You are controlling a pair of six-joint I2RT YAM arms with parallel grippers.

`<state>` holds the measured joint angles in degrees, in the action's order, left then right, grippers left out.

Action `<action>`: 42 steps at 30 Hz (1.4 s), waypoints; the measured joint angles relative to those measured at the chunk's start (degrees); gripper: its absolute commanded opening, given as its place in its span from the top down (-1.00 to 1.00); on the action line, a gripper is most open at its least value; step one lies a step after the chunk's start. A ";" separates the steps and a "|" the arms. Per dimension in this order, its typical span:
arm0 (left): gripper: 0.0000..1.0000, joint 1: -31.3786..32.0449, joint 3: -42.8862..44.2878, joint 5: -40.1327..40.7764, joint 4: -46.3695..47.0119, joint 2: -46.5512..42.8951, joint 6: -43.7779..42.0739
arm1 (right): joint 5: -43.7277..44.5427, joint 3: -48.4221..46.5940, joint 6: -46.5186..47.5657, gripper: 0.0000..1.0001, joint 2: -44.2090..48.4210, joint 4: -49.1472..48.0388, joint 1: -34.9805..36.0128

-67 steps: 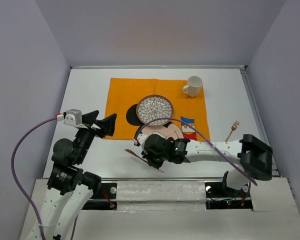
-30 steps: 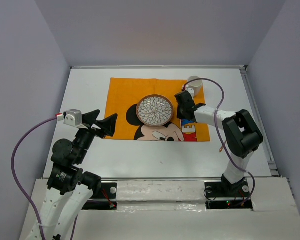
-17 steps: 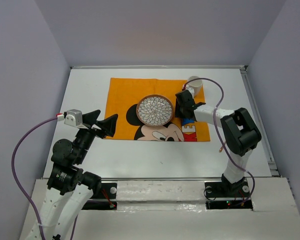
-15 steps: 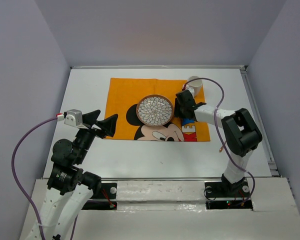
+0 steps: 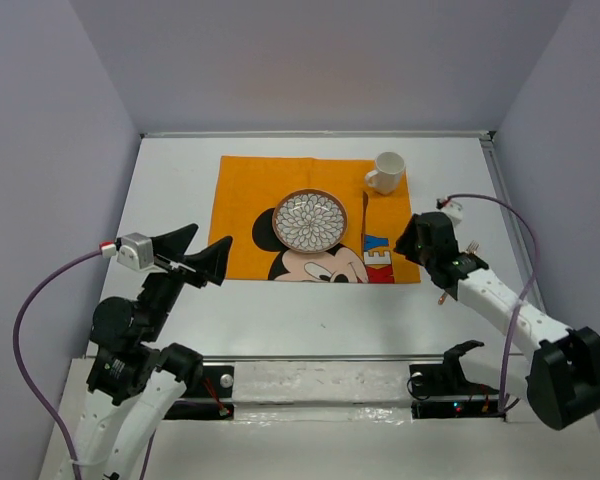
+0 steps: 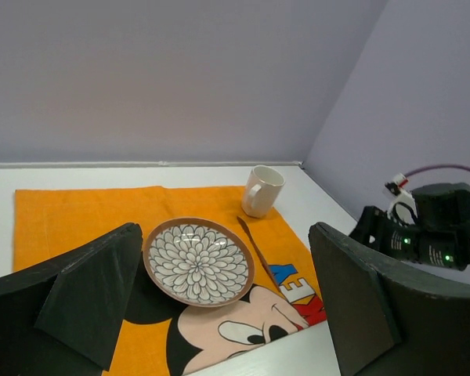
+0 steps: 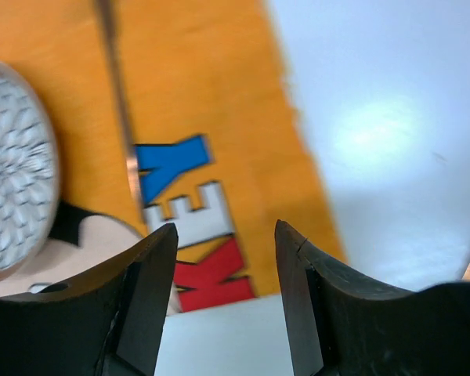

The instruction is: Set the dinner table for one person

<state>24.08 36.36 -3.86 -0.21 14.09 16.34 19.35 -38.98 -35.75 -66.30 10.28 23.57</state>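
The dinner table (image 5: 280,305) is a white tabletop bearing an orange Mickey Mouse cloth (image 5: 245,200). On the cloth stand a patterned plate (image 5: 310,220) and a white mug (image 5: 387,172), with a thin copper knife (image 5: 364,213) lying just right of the plate. A copper fork (image 5: 469,248) lies on the bare table to the right, partly under the right arm. My right gripper (image 5: 410,240) hovers open and empty over the cloth's right edge (image 7: 223,227), with the knife (image 7: 117,102) ahead of it. My left gripper (image 5: 195,252) hangs open and empty, left of the cloth (image 6: 219,313).
Pale walls close the table on three sides. A raised rail (image 5: 515,230) runs along the right edge. From the left wrist I see the plate (image 6: 198,261), the mug (image 6: 262,190), the knife (image 6: 254,244) and the right arm (image 6: 423,235).
My right gripper opened, left the knife lying right of the plate, and drew back to the right edge of the cloth. The left arm shifted slightly nearer.
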 measured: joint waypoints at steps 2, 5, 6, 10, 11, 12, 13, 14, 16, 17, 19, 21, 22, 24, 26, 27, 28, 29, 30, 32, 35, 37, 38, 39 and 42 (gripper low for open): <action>-0.98 0.57 0.00 0.13 -0.07 -1.42 0.00 | 0.83 3.87 -2.40 -0.15 4.66 3.08 -3.58; -0.98 1.36 0.00 0.52 -0.09 -2.69 0.00 | 3.26 6.29 -6.82 -0.17 9.49 10.36 -9.46; -0.98 1.53 0.00 0.55 -0.11 -2.91 0.00 | 3.80 6.29 -8.11 -0.15 10.29 12.13 -11.58; -0.98 2.23 0.00 0.96 -0.28 -4.15 0.00 | 3.54 6.29 -11.32 -0.07 10.29 15.61 -18.29; -0.98 2.36 0.00 1.11 -0.42 -4.59 0.00 | 3.34 6.29 -11.65 -0.04 9.79 15.89 -19.78; -0.98 2.51 0.00 1.25 -0.48 -4.96 0.00 | 2.86 6.29 -12.07 0.00 8.55 16.06 -21.79; -0.98 2.60 0.00 1.33 -0.52 -5.22 -0.02 | 2.08 6.29 -12.31 0.05 6.69 16.04 -23.89; -0.98 2.78 0.00 1.51 -0.52 -5.46 -0.02 | 1.64 6.25 -12.50 0.09 5.11 16.02 -25.42; -0.98 3.32 0.00 1.66 -0.52 -5.73 -0.02 | 1.11 6.25 -12.52 0.14 2.23 16.00 -27.34; -0.98 3.56 0.00 1.75 -0.57 -5.73 -0.02 | 0.94 6.21 -12.50 0.14 0.96 15.96 -28.04; -0.98 4.17 0.00 1.97 -0.90 -5.73 -0.04 | 1.03 5.40 -12.17 0.14 -1.86 15.65 -29.03; -0.98 4.52 0.00 2.05 -0.96 -5.73 -0.09 | 0.92 4.42 -11.52 0.14 -4.00 15.45 -30.12; -0.98 4.83 0.00 2.16 -0.94 -5.77 -0.15 | 0.81 3.93 -11.02 0.14 -5.11 14.93 -30.82; -0.98 5.22 0.00 2.40 -1.01 -6.08 -0.33 | 0.22 3.17 -9.60 0.14 -7.28 13.92 -32.57; -0.98 5.68 0.00 2.60 -1.05 -6.56 -0.48 | -0.55 2.91 -8.28 0.14 -8.70 13.03 -33.77; -0.98 5.86 0.00 2.62 -1.05 -6.69 -0.55 | -1.01 2.69 -7.45 0.15 -9.70 12.70 -34.23; -0.98 5.97 0.00 2.71 -1.09 -6.82 -0.63 | -1.42 2.38 -6.97 0.16 -10.54 12.37 -34.40; -0.98 6.27 0.00 2.82 -1.09 -6.93 -0.70 | -1.73 1.95 -6.40 0.17 -11.15 12.35 -34.42; -0.98 6.62 0.00 2.82 -1.09 -6.95 -0.79 | -1.88 1.18 -5.53 0.20 -12.20 12.37 -34.42; -0.98 7.45 0.00 2.82 -1.16 -6.95 -0.85 | -2.29 -0.26 -4.17 0.24 -13.99 12.39 -34.42; -0.98 8.13 0.00 2.82 -1.36 -7.10 -0.87 | -3.15 -1.73 -2.58 0.35 -15.72 12.20 -34.42; -0.98 8.24 0.00 2.84 -1.38 -7.30 -0.90 | -3.72 -2.25 -1.77 0.47 -16.41 11.98 -34.42; -0.98 8.24 0.00 2.89 -1.38 -7.48 -0.90 | -3.93 -2.40 -1.49 0.52 -16.63 11.98 -34.42; -0.98 8.26 0.00 2.91 -1.40 -7.54 -0.92 | -4.22 -2.69 -1.09 0.57 -17.03 11.98 -34.42; -0.98 8.50 0.00 2.95 -1.40 -7.67 -0.98 | -4.81 -3.76 -0.02 0.97 -18.21 11.91 -34.47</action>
<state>32.58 36.36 -0.91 -1.61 6.42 15.35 14.55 -42.74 -35.77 -84.51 22.20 -10.90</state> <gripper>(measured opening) 0.989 0.184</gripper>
